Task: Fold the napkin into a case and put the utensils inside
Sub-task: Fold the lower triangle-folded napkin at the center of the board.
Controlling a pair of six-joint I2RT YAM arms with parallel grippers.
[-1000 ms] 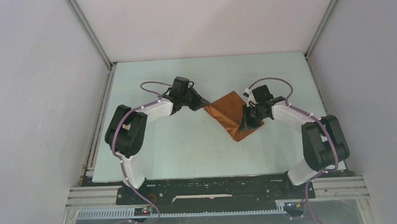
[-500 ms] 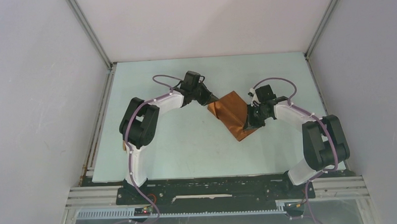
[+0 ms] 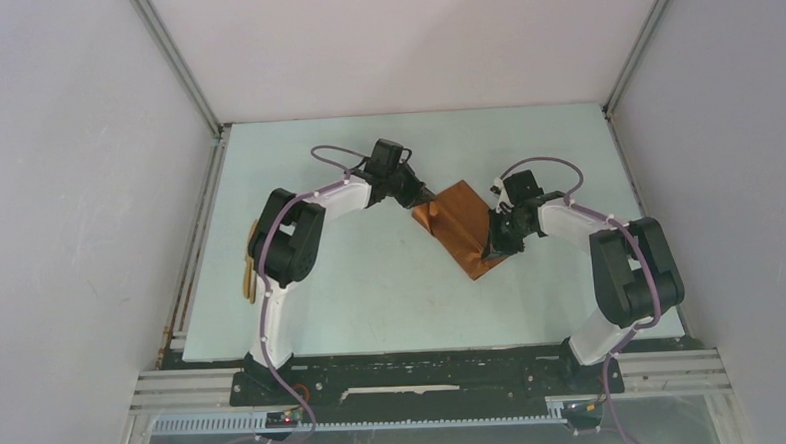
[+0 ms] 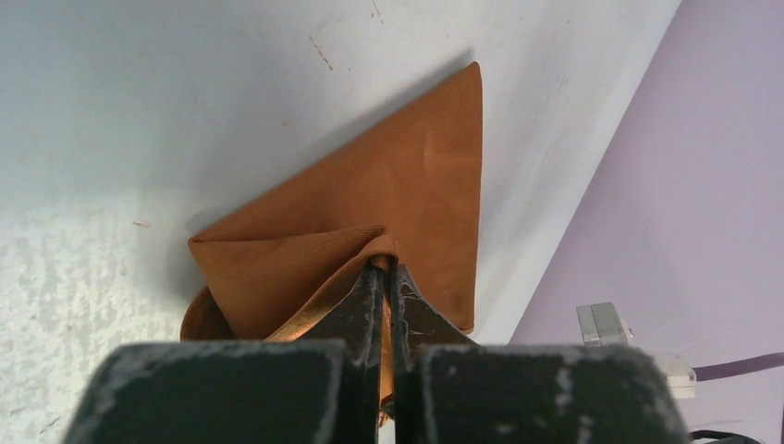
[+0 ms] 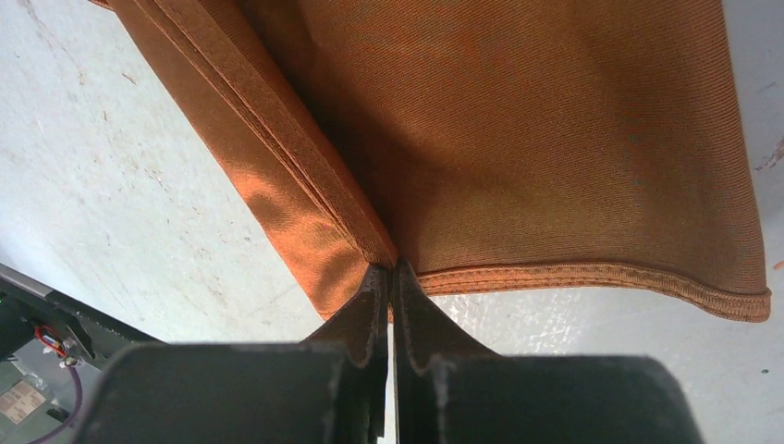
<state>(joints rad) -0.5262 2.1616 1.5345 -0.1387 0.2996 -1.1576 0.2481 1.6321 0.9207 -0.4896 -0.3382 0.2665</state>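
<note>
Left gripper (image 3: 426,199) pinching napkin (image 3: 461,224) corner, right gripper (image 3: 490,250) pinching opposite edge

Pale tabletop (image 3: 373,303) with cloth and cutlery

A folded rust-orange napkin (image 3: 461,224) is seen resting on the scuffed surface, right of centre; light-brown wooden utensils (image 3: 249,273) are laid well apart from it at the left edge, partly hidden.

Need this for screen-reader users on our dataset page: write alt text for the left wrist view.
The left gripper, jaws shut, pinches a raised fold of the rust-orange napkin. It lies partly folded on the pale table, one corner pointing away from the camera, with a lilac wall at right.
</note>
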